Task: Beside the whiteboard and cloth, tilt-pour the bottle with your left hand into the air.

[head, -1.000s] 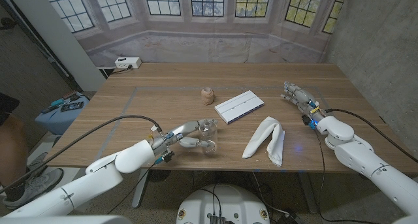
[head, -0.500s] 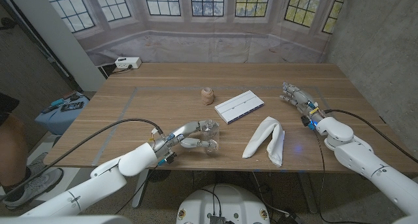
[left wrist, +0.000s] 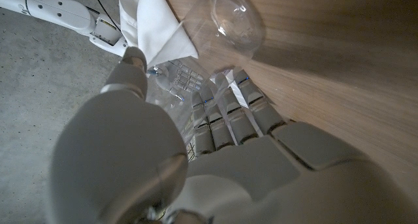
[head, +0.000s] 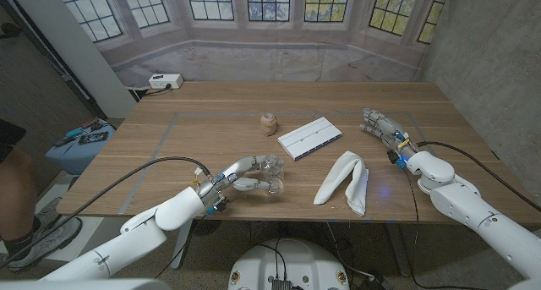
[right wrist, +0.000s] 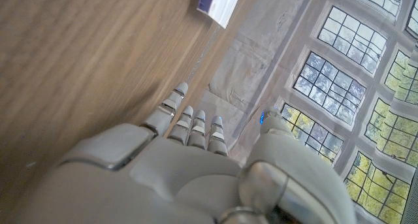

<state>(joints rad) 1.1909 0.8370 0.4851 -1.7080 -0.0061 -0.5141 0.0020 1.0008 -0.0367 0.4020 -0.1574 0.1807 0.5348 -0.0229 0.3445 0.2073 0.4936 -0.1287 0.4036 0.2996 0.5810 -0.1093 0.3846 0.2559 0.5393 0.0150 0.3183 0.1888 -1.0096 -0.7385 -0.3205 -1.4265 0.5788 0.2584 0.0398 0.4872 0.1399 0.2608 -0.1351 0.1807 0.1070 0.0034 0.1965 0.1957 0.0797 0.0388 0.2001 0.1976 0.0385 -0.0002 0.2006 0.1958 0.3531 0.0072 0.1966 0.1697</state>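
A clear plastic bottle (head: 270,173) is held by my left hand (head: 243,176) just above the table's front middle, fingers and thumb wrapped around its body. In the left wrist view the bottle (left wrist: 230,19) is tilted, its round end pointing away from my left hand (left wrist: 222,152). The white whiteboard (head: 310,138) lies behind and to the right of it, and the folded white cloth (head: 345,182) lies to its right. My right hand (head: 382,123) is at the table's right side, fingers stretched out and holding nothing; the right wrist view shows the right hand (right wrist: 189,152) over bare wood.
A small brown ball-shaped object (head: 268,123) sits behind the bottle, left of the whiteboard. A white power strip (head: 165,81) lies at the table's far left corner. A person's leg (head: 13,184) shows at the left edge. The wooden table (head: 169,146) has bare wood on its left half.
My left arm and the bottle have barely moved. My right hand has edged a little toward the table's middle.
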